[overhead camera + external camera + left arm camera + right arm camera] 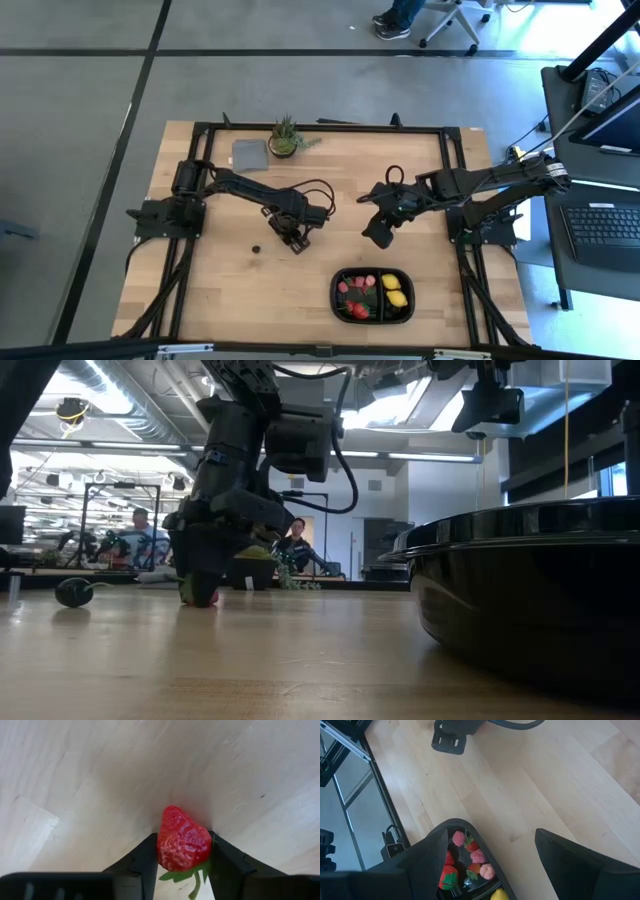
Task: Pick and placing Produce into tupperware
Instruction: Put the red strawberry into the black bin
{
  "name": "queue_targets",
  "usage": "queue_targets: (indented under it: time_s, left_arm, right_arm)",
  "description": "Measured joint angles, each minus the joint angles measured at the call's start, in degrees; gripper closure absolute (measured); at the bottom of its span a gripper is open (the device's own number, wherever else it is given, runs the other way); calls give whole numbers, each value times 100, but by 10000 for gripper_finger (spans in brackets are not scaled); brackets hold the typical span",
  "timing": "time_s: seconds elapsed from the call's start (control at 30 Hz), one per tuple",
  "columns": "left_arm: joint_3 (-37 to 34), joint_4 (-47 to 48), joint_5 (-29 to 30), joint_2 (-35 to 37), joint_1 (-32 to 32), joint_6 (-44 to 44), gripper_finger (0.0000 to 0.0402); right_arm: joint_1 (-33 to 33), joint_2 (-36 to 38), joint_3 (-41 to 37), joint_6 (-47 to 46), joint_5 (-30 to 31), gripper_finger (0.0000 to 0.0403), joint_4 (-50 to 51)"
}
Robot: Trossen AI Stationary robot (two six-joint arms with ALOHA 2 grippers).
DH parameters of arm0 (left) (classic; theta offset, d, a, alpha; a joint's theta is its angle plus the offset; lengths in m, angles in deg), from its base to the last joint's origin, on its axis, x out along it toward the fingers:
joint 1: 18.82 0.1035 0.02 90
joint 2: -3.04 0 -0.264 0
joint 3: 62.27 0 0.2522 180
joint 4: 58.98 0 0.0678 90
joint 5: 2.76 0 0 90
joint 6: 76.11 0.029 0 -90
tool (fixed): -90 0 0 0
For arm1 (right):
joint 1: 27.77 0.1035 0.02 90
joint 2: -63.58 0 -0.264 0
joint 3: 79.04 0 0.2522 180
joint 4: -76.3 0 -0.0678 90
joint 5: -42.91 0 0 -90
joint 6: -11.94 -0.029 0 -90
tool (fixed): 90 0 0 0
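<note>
From above, left gripper [298, 240] sits low near mid-table [230, 290], jaws down on something too small to make out in this view. Right gripper [378, 232] hangs to the right of it, well apart, above bare wood. Tray [372, 296] lies near the front edge, right of centre, holding strawberries [356, 288] in its left part and two lemons [395, 290] in its right part. One cherry [256, 249] lies loose on the table just left of the left gripper. Plant [285, 138] and grey cloth [250, 152] sit at the far edge.

Low view: left gripper [200, 595] is down at the table surface with a red strawberry [203, 597] at its tip, touching or almost touching the wood. Cherry [72, 592] lies to one side of it, stem out. Tray wall [530, 600] fills the near right. People sit in the room behind.

Left wrist view: jaws are closed partway onto the strawberry [182, 840], one finger [145, 862] on each side, green leaves showing below it. Table behind.

Right wrist view: jaws stand wide apart, nothing between them. Tray corner [451, 825] with strawberries [448, 875], pink bits [479, 856] and a lemon edge [499, 894] shows below the fingers [575, 855].
</note>
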Motion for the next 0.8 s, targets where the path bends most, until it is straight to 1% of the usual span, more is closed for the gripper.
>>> queue_targets:
  time_s: [0.07, 0.17, 0.3, 0.4, 0.57, 0.67, 0.73, 0.8]
  left_arm:
    - [-7, 3, 3, 17, 0, 31, 277]
    - [61, 57, -41, 10, 3, 267, 277]
    - [338, 140, -277, -36, 13, 679, 267]
    - [658, 48, -796, -43, 10, 1054, 263]
    - [1213, 6, -2032, -28, 11, 1772, 278]
    - [1511, -133, -2737, -28, 11, 2042, 278]
    - [1693, -419, -2985, -27, -25, 2112, 275]
    - [1814, -817, -2948, -15, -97, 2085, 266]
  right_arm:
    - [0, 0, 0, 0, 0, 100, 2]
    - [0, 0, 0, 2, 0, 100, 0]
    - [0, 0, 0, 2, -1, 100, -4]
    - [0, 0, 0, 2, -5, 100, -20]
    - [0, 0, 0, 2, -17, 100, -22]
    - [0, 0, 0, -3, -20, 100, -24]
    - [0, 0, 0, -7, -20, 100, -24]
    - [0, 0, 0, 2, -20, 100, -24]
